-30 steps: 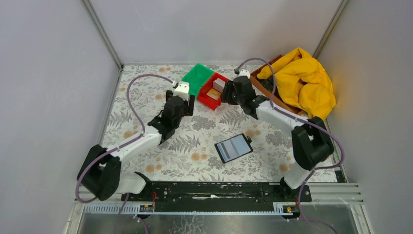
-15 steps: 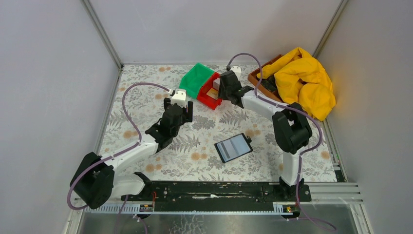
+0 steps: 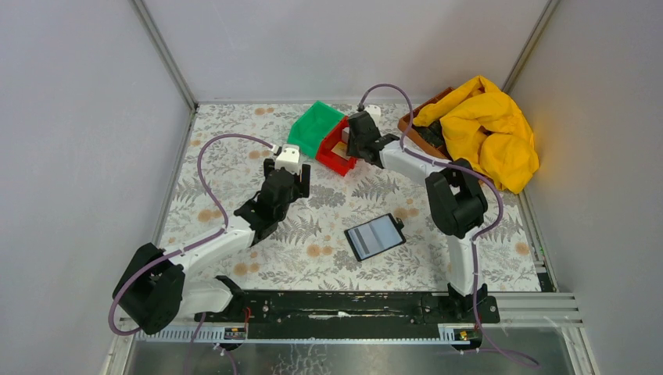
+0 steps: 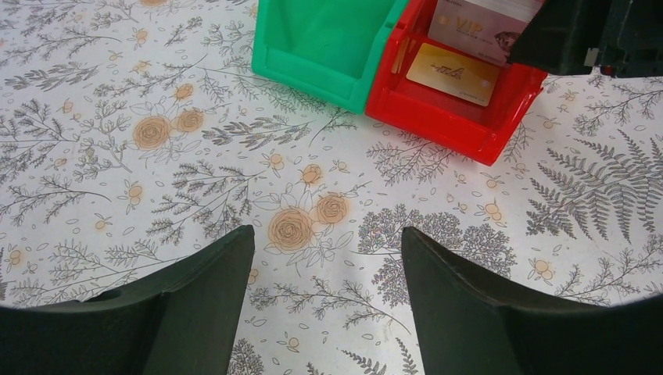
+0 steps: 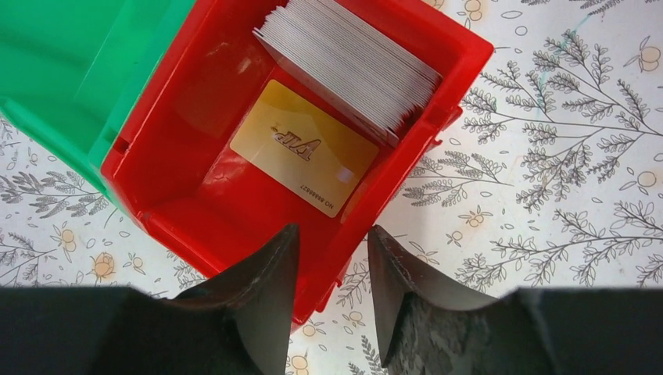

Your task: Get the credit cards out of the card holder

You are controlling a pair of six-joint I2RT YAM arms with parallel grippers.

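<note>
Now the right gripper (image 5: pixel 332 234) hangs over the red bin (image 5: pixel 195 109), jaws apart astride its wall — credit cards (image 5: pixel 305 148) lie inside. The left gripper (image 4: pixel 324 234) is spread wide, empty — the card holder (image 3: pixel 375 237) lies open on the table (image 3: pixel 313 254).

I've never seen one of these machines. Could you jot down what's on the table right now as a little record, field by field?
card holder: lies open on the table, with neither gripper near it
red bin: holds a gold card lying flat and a stack of grey-white cards
green bin: right beside the red bin, no cards visible inside
left gripper: open, empty, above the table short of the bins
right gripper: open, at the red bin's wall, one finger inside, one outside
yellow cloth: heaped at the far right corner
</note>
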